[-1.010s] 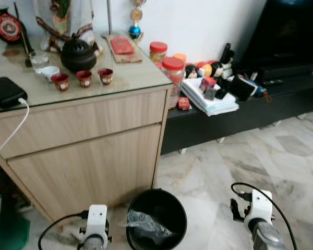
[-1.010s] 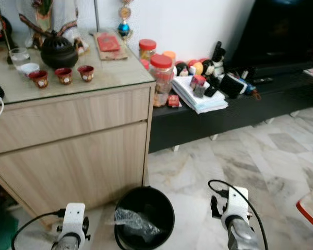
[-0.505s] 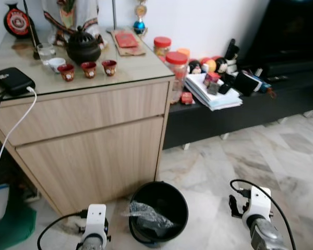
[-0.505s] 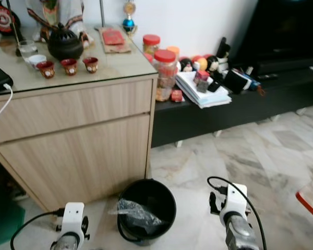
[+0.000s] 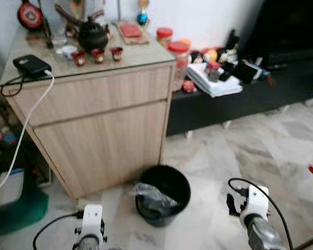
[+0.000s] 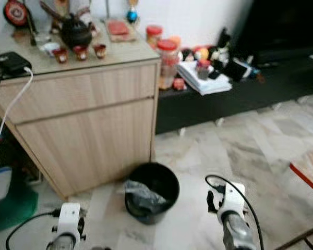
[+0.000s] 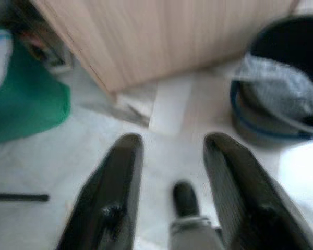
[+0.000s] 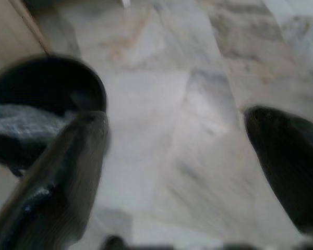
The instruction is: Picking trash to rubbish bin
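black bin (image 5: 164, 194) | light wood-grain cabinet (image 5: 101, 135) | grey-veined marble floor (image 5: 255, 151)

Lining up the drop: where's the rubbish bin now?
The black rubbish bin stands on the marble floor, ahead between both arms, by the wooden cabinet's corner.

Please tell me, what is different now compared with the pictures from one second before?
The whole view has shifted: more floor and more of the cabinet's left side show, so the camera has drawn back; the things themselves did not move. The black bin, with crumpled plastic inside, still stands by the wooden cabinet. The left gripper and the right gripper stay open, empty and low, as before.
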Robot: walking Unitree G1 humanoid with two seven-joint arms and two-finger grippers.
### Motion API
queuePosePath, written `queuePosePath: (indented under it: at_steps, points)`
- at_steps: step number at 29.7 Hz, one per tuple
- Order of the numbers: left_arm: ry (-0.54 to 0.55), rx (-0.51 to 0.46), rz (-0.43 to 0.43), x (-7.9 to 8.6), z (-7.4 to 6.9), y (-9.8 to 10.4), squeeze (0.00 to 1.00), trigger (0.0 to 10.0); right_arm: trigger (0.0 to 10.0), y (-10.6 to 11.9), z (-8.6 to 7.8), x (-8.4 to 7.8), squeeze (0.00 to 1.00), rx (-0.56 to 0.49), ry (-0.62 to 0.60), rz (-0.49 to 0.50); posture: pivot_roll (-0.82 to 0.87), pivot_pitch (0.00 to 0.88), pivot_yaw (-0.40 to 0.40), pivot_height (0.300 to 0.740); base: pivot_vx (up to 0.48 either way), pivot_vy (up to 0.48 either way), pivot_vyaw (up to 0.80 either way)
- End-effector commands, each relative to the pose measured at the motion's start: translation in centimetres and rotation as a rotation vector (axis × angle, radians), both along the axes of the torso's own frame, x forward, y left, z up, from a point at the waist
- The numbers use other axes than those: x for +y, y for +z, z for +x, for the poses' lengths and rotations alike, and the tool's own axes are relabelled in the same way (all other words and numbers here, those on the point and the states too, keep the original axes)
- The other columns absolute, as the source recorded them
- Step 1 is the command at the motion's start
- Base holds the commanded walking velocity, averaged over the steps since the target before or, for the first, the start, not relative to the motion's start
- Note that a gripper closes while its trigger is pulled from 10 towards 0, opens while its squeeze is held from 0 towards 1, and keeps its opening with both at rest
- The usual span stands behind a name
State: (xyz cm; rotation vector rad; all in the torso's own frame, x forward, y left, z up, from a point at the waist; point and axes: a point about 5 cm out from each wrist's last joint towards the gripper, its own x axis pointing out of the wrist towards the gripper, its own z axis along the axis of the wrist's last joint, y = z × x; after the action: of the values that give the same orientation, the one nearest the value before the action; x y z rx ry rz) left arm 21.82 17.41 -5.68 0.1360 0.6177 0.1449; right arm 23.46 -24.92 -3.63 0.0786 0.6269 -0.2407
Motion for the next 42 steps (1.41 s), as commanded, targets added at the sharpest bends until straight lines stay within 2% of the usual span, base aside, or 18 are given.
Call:
queuePosePath:
  at_steps: [1, 22, 42]
  points:
    - [0.002, 0.045, 0.001, 0.15, -0.81, -0.6, 0.0, 10.0, 10.0, 0.29, 0.31, -0.08, 0.0, -0.019, -0.005, -0.002, -0.06, 0.054, -0.088, 0.74, -0.281, 0.0, 0.0]
    - [-0.014, 0.046, 0.01, 0.41, -0.49, -0.44, 0.0, 10.0, 10.0, -0.03, -0.03, 0.12, 0.0, -0.01, -0.02, 0.004, -0.05, 0.042, -0.072, 0.74, -0.24, 0.0, 0.0]
    - [-0.022, 0.051, 0.009, 0.16, -0.46, -0.46, 0.0, 10.0, 10.0, -0.13, -0.27, -0.07, 0.0, -0.004, -0.027, 0.001, -0.07, 0.038, -0.073, 0.74, 0.0, 0.0, 0.0]
